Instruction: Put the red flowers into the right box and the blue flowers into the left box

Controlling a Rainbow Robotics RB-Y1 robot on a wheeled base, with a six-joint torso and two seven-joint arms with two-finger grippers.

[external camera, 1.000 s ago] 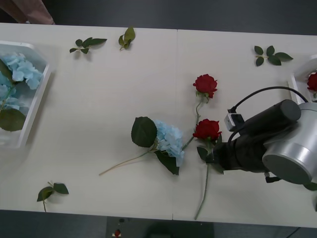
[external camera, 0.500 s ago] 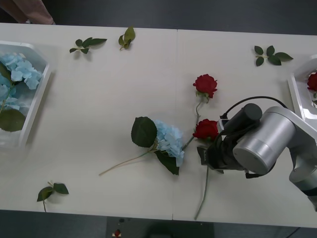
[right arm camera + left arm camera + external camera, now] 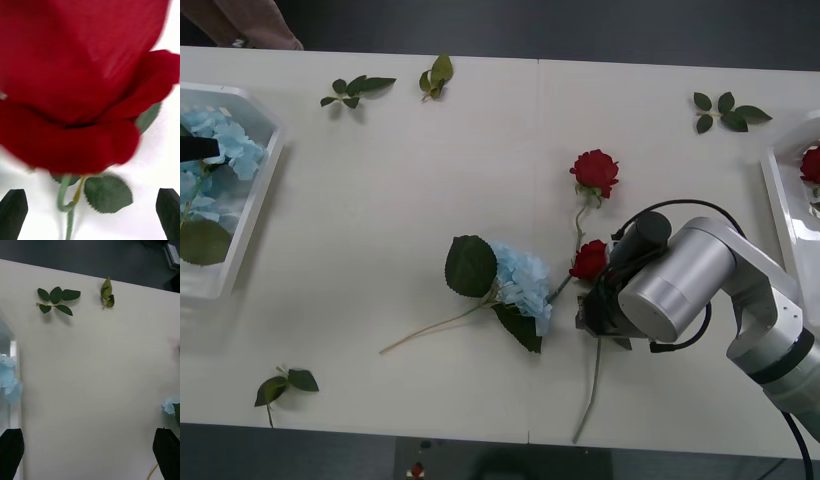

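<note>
1. We see the near red rose [image 3: 588, 260] lying mid-table, its stem trailing toward the near edge.
2. Our right gripper [image 3: 90, 213] hangs spread over its stem, nothing clasped.
3. The blue hydrangea [image 3: 520, 285] crowds the rose's left; open table leads rightward to the right box [image 3: 780, 200].
4. Our left gripper [image 3: 90, 453], also spread, hovers at the left box [image 3: 255, 200].

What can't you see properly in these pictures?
- Front view: the right arm covers its own end effector and part of the near rose.
- Front view: the right box is cut off by the edge, so its contents can't be counted.
- Right wrist view: the rose fills the picture, blurred, hiding the table behind it.
</note>
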